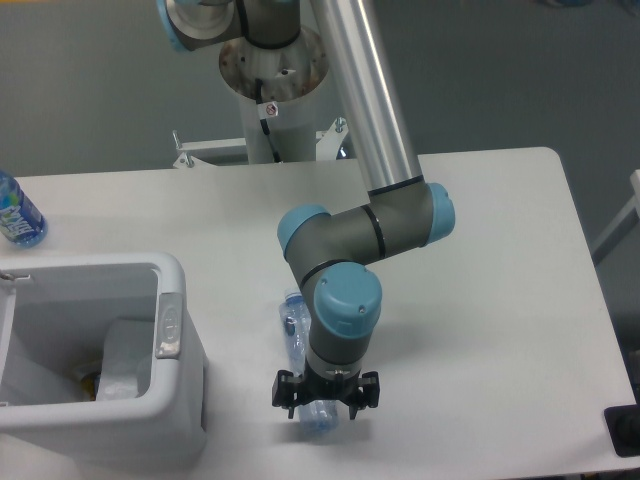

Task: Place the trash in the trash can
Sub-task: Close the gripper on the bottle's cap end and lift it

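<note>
Nearest the camera, the gripper (pixel 326 393) hangs over the lower end of the crushed clear bottle (pixel 301 365), jaws apart on either side of it; whether they touch it cannot be told. The bottle lies lengthwise on the white bench (pixel 480 300), blue cap away from the camera. Left, the white trash can (pixel 175 415) stands open, holding pale crumpled material. Far left, an upright blue-labelled water bottle (pixel 17 212).
</note>
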Action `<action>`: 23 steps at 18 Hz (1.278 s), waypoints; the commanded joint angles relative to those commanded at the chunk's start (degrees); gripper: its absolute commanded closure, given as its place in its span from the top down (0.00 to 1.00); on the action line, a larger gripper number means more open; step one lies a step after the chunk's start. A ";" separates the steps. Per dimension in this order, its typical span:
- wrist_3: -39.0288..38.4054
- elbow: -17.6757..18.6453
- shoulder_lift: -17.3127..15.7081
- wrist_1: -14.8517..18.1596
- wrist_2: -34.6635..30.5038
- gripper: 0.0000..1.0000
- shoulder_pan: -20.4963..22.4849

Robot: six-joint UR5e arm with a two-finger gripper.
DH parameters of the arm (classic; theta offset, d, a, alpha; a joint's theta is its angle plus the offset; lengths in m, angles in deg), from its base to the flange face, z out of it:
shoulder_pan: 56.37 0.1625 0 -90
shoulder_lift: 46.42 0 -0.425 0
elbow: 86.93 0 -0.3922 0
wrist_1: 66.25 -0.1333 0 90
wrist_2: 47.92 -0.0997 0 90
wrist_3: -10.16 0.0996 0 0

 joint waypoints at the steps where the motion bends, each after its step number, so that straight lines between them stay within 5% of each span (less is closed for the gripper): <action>1: 0.00 0.17 0.26 -0.09 -0.70 1.00 -0.44; 5: 0.00 0.26 0.79 -0.09 -1.32 1.00 -0.79; 9: 0.00 0.53 0.79 0.00 -2.55 0.72 -0.79; 12: 0.00 0.62 0.71 0.00 -2.99 0.60 -0.97; 23: 1.41 0.27 -1.31 0.00 -3.17 0.56 -0.88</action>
